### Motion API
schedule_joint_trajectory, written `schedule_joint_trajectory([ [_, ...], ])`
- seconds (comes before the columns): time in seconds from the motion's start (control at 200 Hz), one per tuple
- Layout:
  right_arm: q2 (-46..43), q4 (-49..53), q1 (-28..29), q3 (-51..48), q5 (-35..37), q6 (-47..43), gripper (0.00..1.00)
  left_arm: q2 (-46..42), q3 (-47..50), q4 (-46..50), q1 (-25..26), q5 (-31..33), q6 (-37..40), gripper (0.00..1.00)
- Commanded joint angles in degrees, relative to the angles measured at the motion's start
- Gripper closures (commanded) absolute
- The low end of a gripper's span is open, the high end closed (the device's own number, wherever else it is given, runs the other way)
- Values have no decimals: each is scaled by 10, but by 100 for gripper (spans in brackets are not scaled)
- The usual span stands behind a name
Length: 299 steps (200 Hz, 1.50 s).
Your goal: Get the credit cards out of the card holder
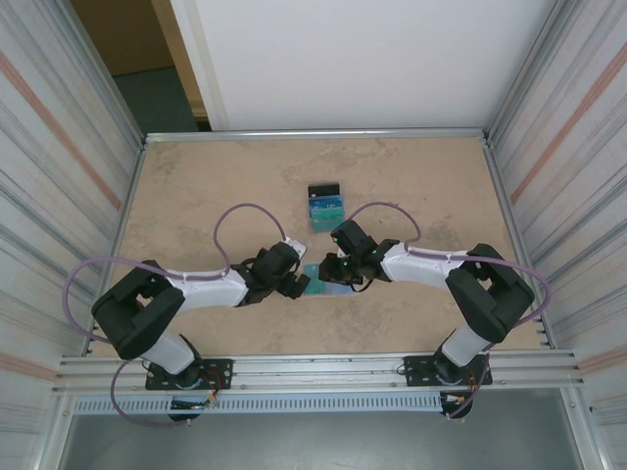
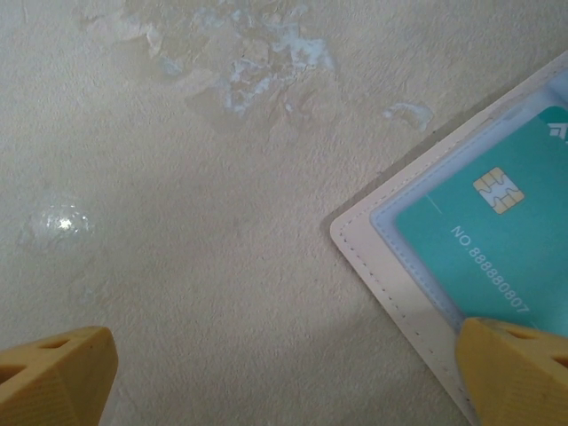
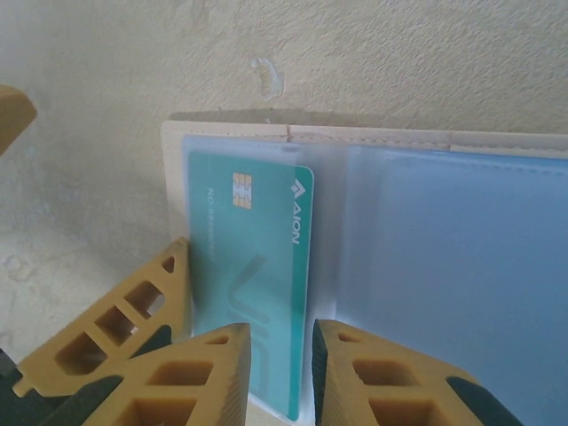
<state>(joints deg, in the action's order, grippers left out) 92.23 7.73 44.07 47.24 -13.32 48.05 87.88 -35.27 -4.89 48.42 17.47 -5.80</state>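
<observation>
Left gripper (image 2: 284,373) spread wide, holding nothing, one finger at edge of card holder (image 2: 377,266). Right gripper (image 3: 281,377) narrowed to slit over near end of teal card (image 3: 253,284); cannot tell if pinching. Holder lies open on table (image 1: 196,196), between grippers. Beyond: loose cards (image 1: 324,208), overlapping.

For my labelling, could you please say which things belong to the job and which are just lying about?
Job: card holder; teal card in the right pincer; card pile already out; left pincer.
Lying about: pale stains on the table.
</observation>
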Motion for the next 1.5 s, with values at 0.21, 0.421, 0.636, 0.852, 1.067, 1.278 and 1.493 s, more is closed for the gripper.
schedule_joint_trajectory([
  [0.21, 15, -68, -29, -25, -57, 39, 77, 20, 7, 25, 7, 19, -8, 1],
  [0.421, 34, -123, -44, -51, -88, 58, 80, 22, 8, 29, 10, 22, -11, 1],
  [0.636, 51, -174, -54, -68, -121, 73, 86, 23, 7, 31, 11, 25, -12, 1],
  [0.852, 52, -246, -65, -91, -159, 93, 90, 27, 6, 33, 12, 24, -12, 1],
  [1.067, 54, -289, -67, -102, -186, 101, 89, 29, 3, 35, 14, 27, -12, 1],
  [1.278, 54, -292, -71, -108, -184, 102, 100, 29, 0, 37, 15, 29, -12, 1],
  [1.493, 38, -276, -87, -124, -170, 89, 100, 27, 1, 42, 15, 36, -14, 1],
])
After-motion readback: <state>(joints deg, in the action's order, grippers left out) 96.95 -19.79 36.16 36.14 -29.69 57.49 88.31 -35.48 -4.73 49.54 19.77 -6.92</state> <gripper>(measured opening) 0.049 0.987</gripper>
